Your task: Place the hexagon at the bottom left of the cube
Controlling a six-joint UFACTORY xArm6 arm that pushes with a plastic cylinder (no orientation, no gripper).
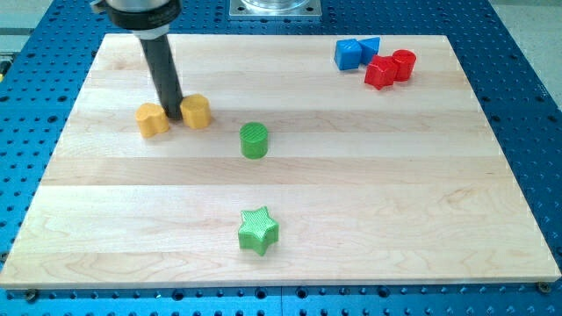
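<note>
- The yellow hexagon [196, 111] is a low, flat-topped block on the far left part of the wooden desk [351, 202].
- Just to its left lies a second yellow block [152, 119], shape unclear.
- My tip [174, 121] stands between these two, with the dark rod rising nearly upright and leaning slightly left.
- No pincer is present to judge.
- The blue cube [348, 54] sits far right, well apart, beside a blue triangular block [370, 46].

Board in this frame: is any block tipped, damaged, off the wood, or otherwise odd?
Nothing stands out. All blocks sit flat on the board. My tip sits between the two yellow blocks. The blue blocks and red blocks cluster at the view's top right.
</note>
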